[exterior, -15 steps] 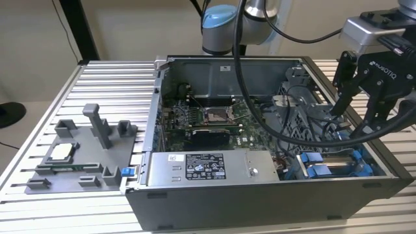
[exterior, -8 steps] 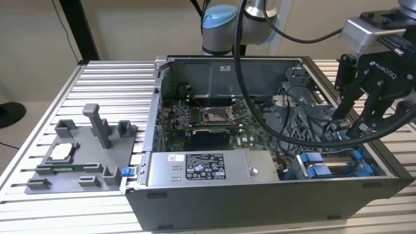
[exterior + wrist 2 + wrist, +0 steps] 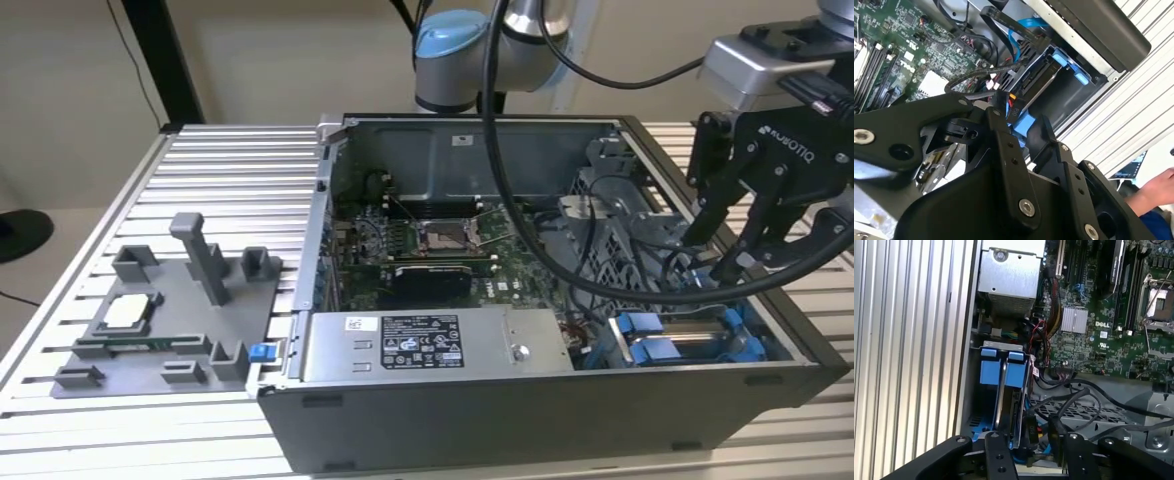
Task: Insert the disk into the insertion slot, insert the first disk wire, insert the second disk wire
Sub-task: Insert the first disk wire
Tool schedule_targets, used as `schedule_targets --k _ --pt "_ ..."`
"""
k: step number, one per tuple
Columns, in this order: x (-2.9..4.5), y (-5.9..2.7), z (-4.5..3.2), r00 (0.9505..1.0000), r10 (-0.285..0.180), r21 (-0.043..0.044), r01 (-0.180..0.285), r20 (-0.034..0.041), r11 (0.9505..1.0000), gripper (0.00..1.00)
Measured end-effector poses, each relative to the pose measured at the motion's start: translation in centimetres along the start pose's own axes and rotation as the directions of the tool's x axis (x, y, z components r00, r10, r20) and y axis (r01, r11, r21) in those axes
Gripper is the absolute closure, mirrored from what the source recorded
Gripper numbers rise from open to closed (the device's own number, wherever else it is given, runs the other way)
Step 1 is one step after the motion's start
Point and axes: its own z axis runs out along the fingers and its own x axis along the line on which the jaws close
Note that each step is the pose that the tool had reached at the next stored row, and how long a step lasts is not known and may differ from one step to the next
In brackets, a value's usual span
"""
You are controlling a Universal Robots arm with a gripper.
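Observation:
The disk stands on edge inside the insertion slot, its blue carrier tabs at the bay's mouth. In the exterior view the slot is at the case's near corner, on that view's right. My black gripper hangs just above it, inside the case, and is open. In both wrist views its fingertips flank the cabled end of the disk. A black connector with coloured wires lies right at one fingertip, and a blue cable runs between them. Whether the connector is touched, I cannot tell.
Loose black cables drape over the perforated cage beside the bay. The grey labelled power-supply box sits along the case's near wall, the motherboard behind it. A grey fixture tray rests on the ribbed table. A hand shows beyond the case.

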Motion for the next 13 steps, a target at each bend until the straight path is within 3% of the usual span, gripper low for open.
schedule_targets --k 13 --pt "-0.01 -0.01 0.01 0.9998 -0.022 0.0006 0.022 0.0004 0.9998 0.00"
